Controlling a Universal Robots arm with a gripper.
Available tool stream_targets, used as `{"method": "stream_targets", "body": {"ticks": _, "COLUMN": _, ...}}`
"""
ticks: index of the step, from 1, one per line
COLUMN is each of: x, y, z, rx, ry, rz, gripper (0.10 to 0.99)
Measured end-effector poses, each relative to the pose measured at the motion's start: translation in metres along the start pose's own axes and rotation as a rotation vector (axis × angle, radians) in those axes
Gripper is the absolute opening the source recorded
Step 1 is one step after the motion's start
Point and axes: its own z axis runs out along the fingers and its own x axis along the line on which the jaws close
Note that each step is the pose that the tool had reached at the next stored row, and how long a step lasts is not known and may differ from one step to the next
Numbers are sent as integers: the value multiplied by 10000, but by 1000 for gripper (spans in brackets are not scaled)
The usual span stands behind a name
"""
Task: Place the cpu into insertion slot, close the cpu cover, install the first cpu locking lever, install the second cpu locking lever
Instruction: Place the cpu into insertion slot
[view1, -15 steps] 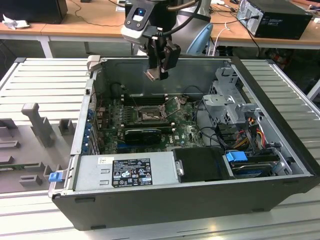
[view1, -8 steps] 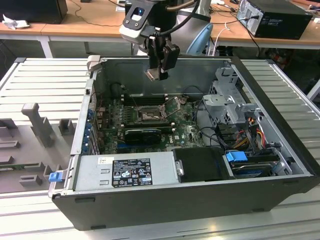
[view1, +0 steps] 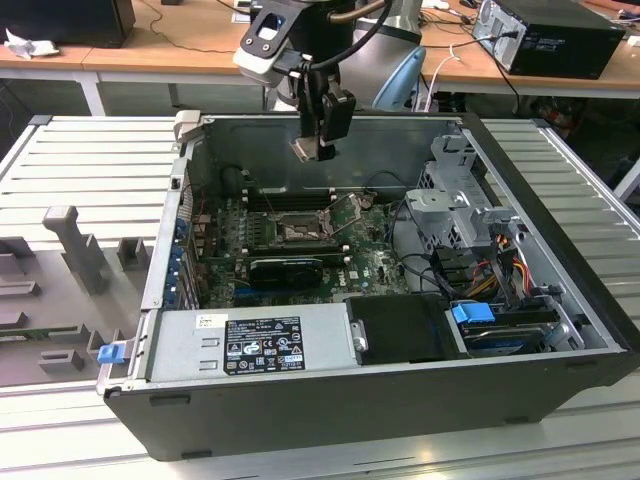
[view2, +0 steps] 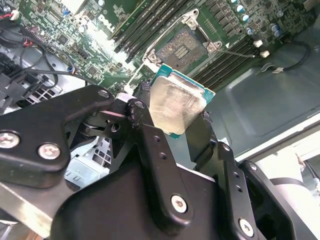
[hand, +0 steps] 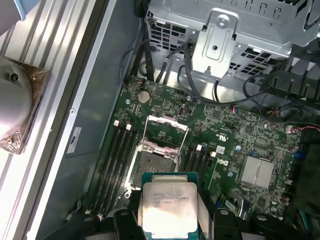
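Cpu (hand: 167, 204), a flat square chip with a dull, scuffed silver face and a green rim, is pinched between the black metal fingers (view2: 145, 135) of the gripper (view2: 172, 120), jaws narrowed onto its edges. It hangs in the air inside the open grey case (view1: 400, 400), above the green board (hand: 235, 130). Below it the square dark slot (hand: 152, 165) lies bare, with its silvery frame cover (hand: 167, 120) swung up.

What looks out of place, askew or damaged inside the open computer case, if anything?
Nothing stands out. The cpu is gripped squarely in the hand, above the motherboard. The insertion slot lies uncovered, with its cpu cover swung up, as loading requires. No damage or loose parts show.
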Motion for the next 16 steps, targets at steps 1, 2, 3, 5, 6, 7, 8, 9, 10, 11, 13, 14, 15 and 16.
{"method": "stream_targets", "body": {"ticks": 1, "x": 0, "y": 0, "z": 0, "rx": -1, "ry": -5, "rz": 49, "gripper": 529}}
{"method": "stream_targets", "body": {"ticks": 2, "x": 0, "y": 0, "z": 0, "rx": -2, "ry": -10, "rz": 111, "gripper": 529}}
{"method": "stream_targets", "body": {"ticks": 3, "x": 0, "y": 0, "z": 0, "rx": -3, "ry": -17, "rz": 190, "gripper": 529}}
{"method": "stream_targets", "body": {"ticks": 5, "x": 0, "y": 0, "z": 1, "rx": -6, "ry": -31, "rz": 337, "gripper": 529}}
{"method": "stream_targets", "body": {"ticks": 6, "x": 0, "y": 0, "z": 1, "rx": -7, "ry": -36, "rz": 393, "gripper": 529}}
{"method": "stream_targets", "body": {"ticks": 7, "x": 0, "y": 0, "z": 1, "rx": -8, "ry": -40, "rz": 442, "gripper": 529}}
{"method": "stream_targets", "body": {"ticks": 8, "x": 0, "y": 0, "z": 1, "rx": -9, "ry": -48, "rz": 522, "gripper": 529}}
{"method": "stream_targets", "body": {"ticks": 9, "x": 0, "y": 0, "z": 1, "rx": -10, "ry": -52, "rz": 568, "gripper": 529}}
{"method": "stream_targets", "body": {"ticks": 10, "x": 0, "y": 0, "z": 1, "rx": -12, "ry": -58, "rz": 645, "gripper": 529}}
{"method": "stream_targets", "body": {"ticks": 11, "x": 0, "y": 0, "z": 2, "rx": -14, "ry": -66, "rz": 733, "gripper": 529}}
{"method": "stream_targets", "body": {"ticks": 13, "x": 0, "y": 0, "z": 2, "rx": -15, "ry": -79, "rz": 867, "gripper": 529}}
{"method": "stream_targets", "body": {"ticks": 14, "x": 0, "y": 0, "z": 2, "rx": -16, "ry": -84, "rz": 925, "gripper": 529}}
{"method": "stream_targets", "body": {"ticks": 15, "x": 0, "y": 0, "z": 2, "rx": -19, "ry": -92, "rz": 1025, "gripper": 529}}
{"method": "stream_targets", "body": {"ticks": 16, "x": 0, "y": 0, "z": 2, "rx": -19, "ry": -100, "rz": 1102, "gripper": 529}}
